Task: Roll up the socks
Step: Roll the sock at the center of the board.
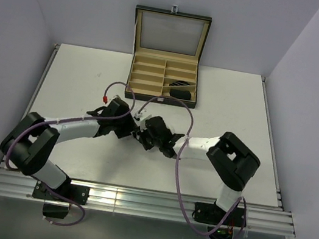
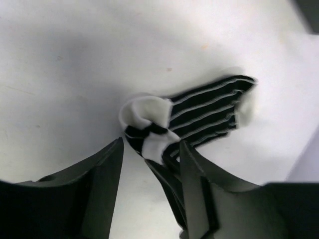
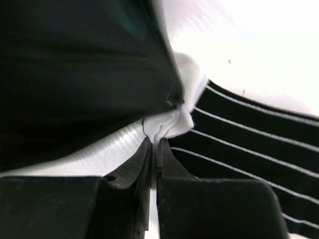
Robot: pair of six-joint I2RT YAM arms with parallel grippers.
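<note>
A black sock with thin white stripes and white ends (image 2: 209,109) lies on the white table, partly gathered into a fold. My left gripper (image 2: 149,164) is open over the folded end, and the sock's dark fabric runs between the jaws, against the right finger (image 2: 194,174). My right gripper (image 3: 159,147) is shut on a white end of the same sock (image 3: 172,124); the striped body (image 3: 249,149) spreads to the right. In the top view the two grippers meet at the table's middle, left (image 1: 132,128) and right (image 1: 143,136), hiding the sock.
A black compartmented box with tan lining (image 1: 132,71) stands open at the back of the table, with a dark bundle (image 1: 181,92) in a right-hand compartment. The left gripper's dark body fills the upper left of the right wrist view (image 3: 84,74).
</note>
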